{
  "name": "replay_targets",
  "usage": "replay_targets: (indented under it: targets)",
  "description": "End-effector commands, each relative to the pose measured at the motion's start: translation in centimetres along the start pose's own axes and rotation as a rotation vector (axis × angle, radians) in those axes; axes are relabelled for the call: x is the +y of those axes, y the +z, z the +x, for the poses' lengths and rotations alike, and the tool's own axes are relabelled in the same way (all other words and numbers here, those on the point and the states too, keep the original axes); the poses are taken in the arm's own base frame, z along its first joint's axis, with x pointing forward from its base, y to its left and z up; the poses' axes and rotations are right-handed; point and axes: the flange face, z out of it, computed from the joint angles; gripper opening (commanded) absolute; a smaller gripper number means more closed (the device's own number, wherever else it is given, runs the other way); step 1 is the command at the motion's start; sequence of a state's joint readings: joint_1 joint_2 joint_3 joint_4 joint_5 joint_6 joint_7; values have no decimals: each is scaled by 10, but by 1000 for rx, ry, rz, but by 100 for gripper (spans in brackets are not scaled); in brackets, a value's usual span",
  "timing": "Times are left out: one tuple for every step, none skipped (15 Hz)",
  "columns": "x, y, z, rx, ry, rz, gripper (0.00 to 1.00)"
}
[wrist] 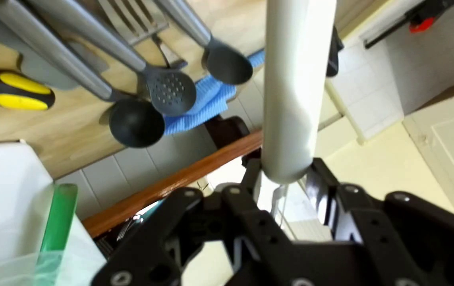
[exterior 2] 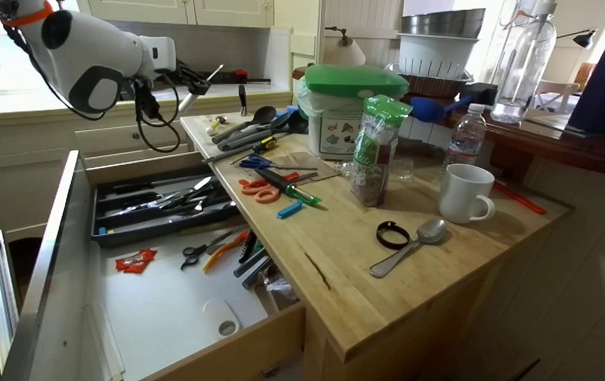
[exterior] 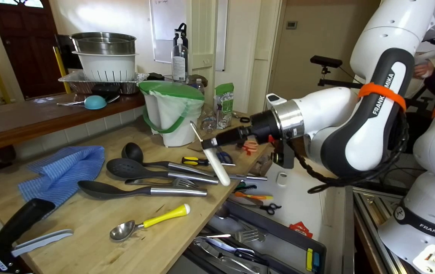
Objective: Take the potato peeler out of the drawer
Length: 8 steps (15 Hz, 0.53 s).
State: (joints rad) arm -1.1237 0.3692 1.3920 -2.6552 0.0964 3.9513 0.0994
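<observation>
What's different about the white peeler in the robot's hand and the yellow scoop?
The peeler has a white handle; the scoop has a yellow one. The hand holds the peeler tilted in the air; the scoop lies on the counter. The peeler's other end looks thin; the scoop's is a round metal bowl. Both have long handles.

Peeler point(wrist: 295, 87) cropped (wrist view), drawer point(exterior 2: 162, 317) part-hidden

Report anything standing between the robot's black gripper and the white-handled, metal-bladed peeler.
Nothing visible: the black, two-fingered gripper already holds the white-handled, metal-bladed peeler between its fingers, up clear of the wide, pale wooden drawer.
</observation>
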Motion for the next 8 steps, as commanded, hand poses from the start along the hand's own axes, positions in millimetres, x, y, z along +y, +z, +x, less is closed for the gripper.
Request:
replay_targets:
  targets:
    - [6,-3,64,153,120,-46,9]
    - [11,-6,81,204,137,-71,9]
    - [16,-8,100,252,137,-111,9]
    - [24,-11,117,288,142,-155,9]
    - [33,-13,132,313,152,-207,9]
    - [40,-15,144,328,150,-262,9]
    - [51,-17,156,336,152,-314,9]
    - [59,-17,167,324,146,-363,9]
